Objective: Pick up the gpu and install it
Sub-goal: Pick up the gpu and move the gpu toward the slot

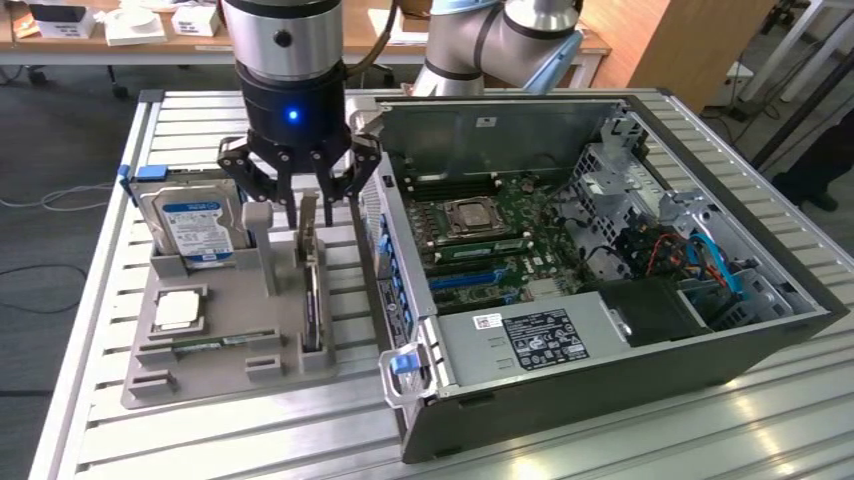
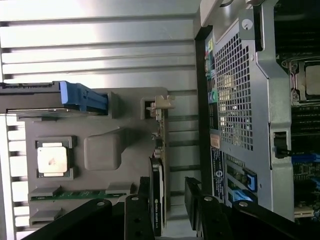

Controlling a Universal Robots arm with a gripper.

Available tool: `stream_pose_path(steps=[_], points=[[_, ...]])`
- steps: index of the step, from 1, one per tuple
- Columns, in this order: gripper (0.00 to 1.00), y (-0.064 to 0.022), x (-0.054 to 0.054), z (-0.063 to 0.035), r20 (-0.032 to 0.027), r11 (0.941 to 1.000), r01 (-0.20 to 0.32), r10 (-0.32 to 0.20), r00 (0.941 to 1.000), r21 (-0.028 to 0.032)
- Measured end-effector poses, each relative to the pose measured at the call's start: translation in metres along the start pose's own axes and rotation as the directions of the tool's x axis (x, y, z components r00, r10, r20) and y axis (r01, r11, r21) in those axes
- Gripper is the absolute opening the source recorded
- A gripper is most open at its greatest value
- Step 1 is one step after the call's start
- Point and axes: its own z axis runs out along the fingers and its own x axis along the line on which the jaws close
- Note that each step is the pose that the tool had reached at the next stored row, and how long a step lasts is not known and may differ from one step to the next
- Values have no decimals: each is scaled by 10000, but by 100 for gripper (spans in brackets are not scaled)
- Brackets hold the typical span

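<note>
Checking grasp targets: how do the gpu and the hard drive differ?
The gpu is a thin dark card, the hard drive a thicker silver block, blue-labelled. The open hand is over the gpu, not the hard drive. Both stand on edge in the gray holder.

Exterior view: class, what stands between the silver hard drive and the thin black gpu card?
A grey upright post of the holder tray, beside the gpu, in the exterior view.

- The gripper (image 1: 300,200) hangs in the upper left of the exterior view, pointing straight down, jaws spread wide.
- Its black fingers (image 1: 259,190) splay outward from a dark base.
- The wrist (image 1: 287,70), a silver and black cylinder with a lit blue light, stands upright above.
- The grey arm (image 1: 487,40) bends in at the upper centre.
</note>
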Motion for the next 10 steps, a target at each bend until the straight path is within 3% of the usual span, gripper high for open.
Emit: stream_pose_path(steps=[4,10], points=[[42,-3,3,70,1,10000,0,0,10000,-2],[42,-10,8,75,0,10000,1,-1,10000,-1]])
